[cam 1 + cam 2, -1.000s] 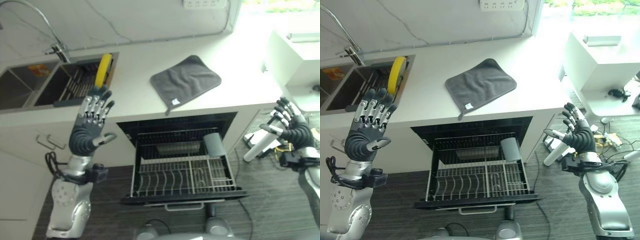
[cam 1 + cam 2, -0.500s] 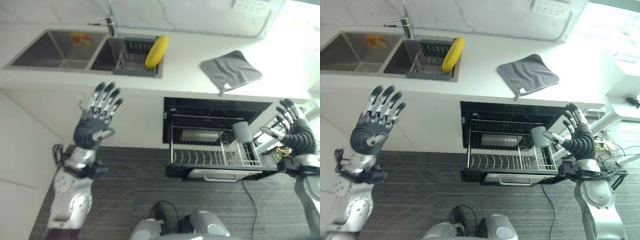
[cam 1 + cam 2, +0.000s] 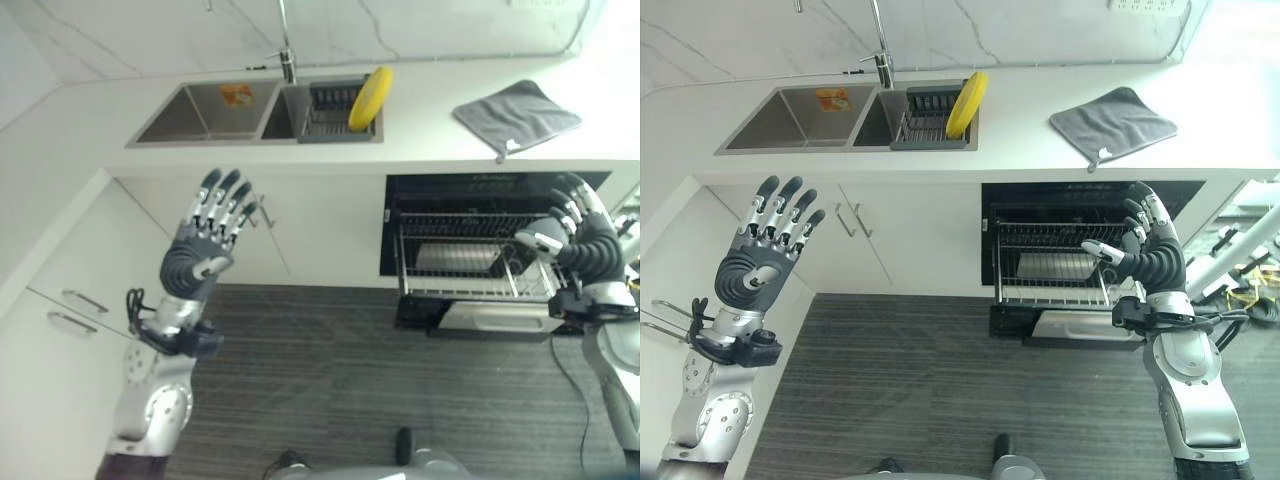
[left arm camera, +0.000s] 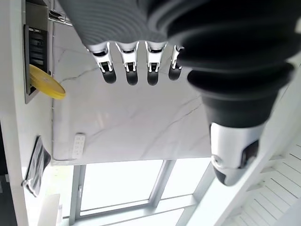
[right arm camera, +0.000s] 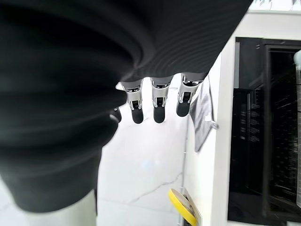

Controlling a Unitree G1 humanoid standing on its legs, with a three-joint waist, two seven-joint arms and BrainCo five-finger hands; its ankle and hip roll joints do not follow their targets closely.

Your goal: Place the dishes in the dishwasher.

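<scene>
A yellow plate stands on edge in a dark drying rack inside the right basin of the steel sink. Below the counter the dishwasher is open, its wire rack pulled out with a grey cup inside. My left hand is raised in front of the white cabinets, open and holding nothing. My right hand is up in front of the dishwasher's right side, open and holding nothing. The plate also shows past the left hand's fingers.
A grey cloth lies on the white counter above the dishwasher. A tap rises behind the sink. White cabinet doors with bar handles sit under the sink. Dark wood floor spreads in front.
The camera has swung left and pulled back, so sink and cabinets now show in full. Both hands stay raised and open, holding nothing.
</scene>
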